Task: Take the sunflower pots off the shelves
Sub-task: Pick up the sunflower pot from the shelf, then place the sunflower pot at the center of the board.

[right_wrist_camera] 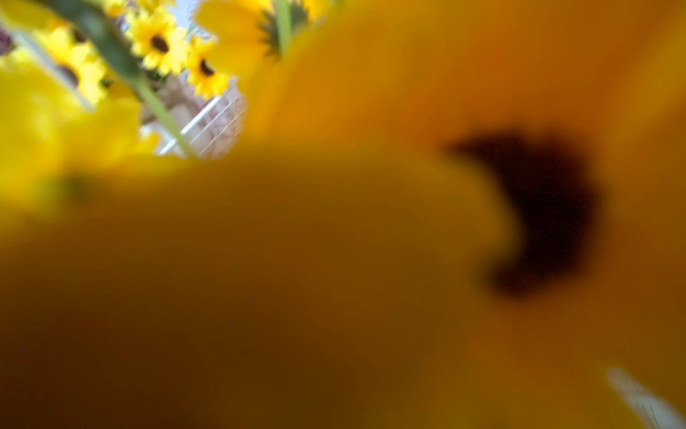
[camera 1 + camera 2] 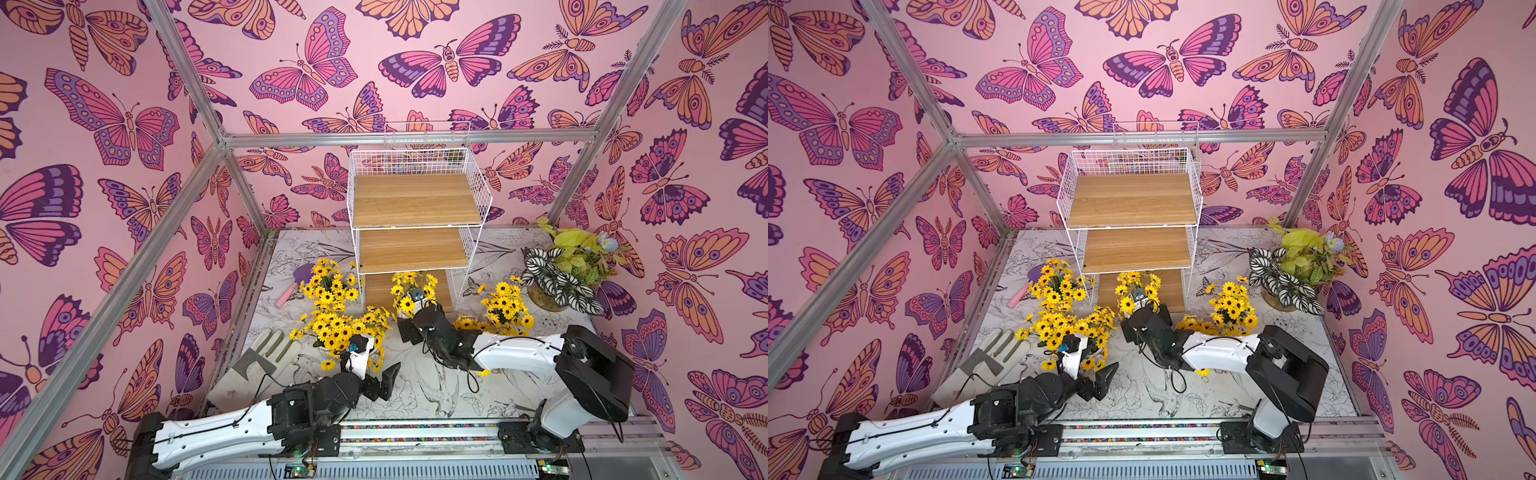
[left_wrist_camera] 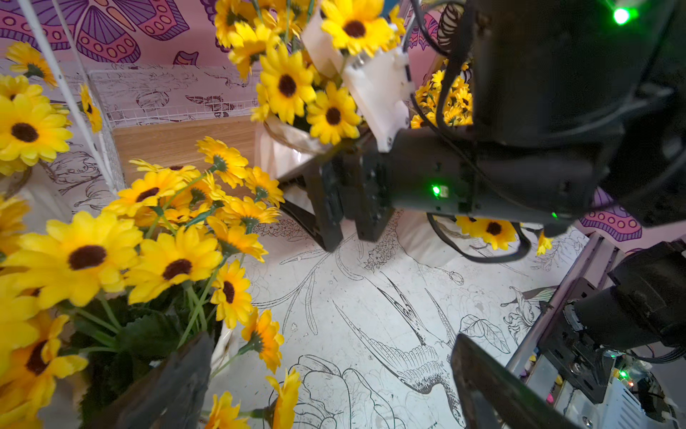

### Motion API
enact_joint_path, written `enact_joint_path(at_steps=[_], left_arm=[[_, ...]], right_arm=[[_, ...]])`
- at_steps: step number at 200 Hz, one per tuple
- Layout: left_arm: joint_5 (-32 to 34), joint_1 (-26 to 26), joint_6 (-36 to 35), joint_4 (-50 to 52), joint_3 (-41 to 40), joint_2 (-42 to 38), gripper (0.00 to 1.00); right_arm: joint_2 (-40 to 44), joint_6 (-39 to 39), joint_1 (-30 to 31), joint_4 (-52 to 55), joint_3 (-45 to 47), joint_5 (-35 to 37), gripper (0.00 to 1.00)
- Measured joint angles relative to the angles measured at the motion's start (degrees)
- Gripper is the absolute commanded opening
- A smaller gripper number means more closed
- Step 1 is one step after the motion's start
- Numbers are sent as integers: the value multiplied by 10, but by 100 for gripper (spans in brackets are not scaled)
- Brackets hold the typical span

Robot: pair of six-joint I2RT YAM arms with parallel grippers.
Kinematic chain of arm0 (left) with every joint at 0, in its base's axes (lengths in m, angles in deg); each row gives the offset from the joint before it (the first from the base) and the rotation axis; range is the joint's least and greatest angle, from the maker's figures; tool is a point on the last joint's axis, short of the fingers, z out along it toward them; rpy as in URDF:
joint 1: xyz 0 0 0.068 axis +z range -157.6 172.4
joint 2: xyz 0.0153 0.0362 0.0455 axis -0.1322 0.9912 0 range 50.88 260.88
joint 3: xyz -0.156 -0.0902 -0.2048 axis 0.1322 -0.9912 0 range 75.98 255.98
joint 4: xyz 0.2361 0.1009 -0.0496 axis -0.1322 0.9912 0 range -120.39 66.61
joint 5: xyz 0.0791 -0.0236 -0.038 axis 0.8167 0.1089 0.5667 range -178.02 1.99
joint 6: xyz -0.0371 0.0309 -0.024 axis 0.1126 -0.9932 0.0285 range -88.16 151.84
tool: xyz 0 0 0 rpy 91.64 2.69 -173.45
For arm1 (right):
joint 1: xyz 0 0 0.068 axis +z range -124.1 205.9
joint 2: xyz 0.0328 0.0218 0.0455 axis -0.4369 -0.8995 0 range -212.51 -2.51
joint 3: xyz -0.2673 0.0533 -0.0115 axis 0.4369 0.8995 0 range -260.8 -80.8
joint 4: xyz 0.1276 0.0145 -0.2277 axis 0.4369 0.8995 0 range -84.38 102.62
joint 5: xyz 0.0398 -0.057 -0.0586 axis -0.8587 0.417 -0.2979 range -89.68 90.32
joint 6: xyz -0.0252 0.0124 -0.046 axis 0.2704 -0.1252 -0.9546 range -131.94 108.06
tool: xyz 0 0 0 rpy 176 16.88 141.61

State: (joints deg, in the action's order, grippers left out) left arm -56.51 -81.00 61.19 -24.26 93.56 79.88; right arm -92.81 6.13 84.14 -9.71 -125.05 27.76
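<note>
Left pincer (image 3: 330,336), nearest me, hangs low over the white surface printed with line-drawn birds and flowers (image 2: 419,395). Its jaws are spread wide and hold nothing. One finger sits just beside a small white ribbed pot of yellow dark-centred artificial sunflowers (image 2: 337,330).

Farther in, the right pincer (image 2: 419,319) has a finger on either side of the last sunflower pot (image 2: 409,291). That pot stands at the front of the lowest wooden board (image 2: 376,291) of the three-tier white wire rack (image 2: 415,199). Whether the pincer is squeezing or only straddling, I can't tell. The two upper boards are bare, and the other pots are down on the surface, in front of the rack and to either side.

I'd worry about three things:
- **Tipping:** a loose or off-centre hold could let the top-heavy pot tip off the board's edge.
- **Snagging:** lifted too soon, the bushy flowers could catch the board above or the wire sides.
- **Crowding:** the right wrist view is smothered by a blurred yellow bloom (image 1: 408,241), so it is no help. The right forearm lies close to a low sunflower bunch (image 2: 467,323), and a careless pull back could knock it over.
</note>
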Motion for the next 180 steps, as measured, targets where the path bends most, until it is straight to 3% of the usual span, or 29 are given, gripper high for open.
enact_joint_path(at_steps=[53, 180], left_arm=[[9, 0, -4, 32, 0, -23, 100], [15, 0, -4, 58, 1, -35, 100]], right_arm=[[37, 31, 46, 6, 66, 27, 52], [-6, 131, 106, -51, 132, 90, 52]])
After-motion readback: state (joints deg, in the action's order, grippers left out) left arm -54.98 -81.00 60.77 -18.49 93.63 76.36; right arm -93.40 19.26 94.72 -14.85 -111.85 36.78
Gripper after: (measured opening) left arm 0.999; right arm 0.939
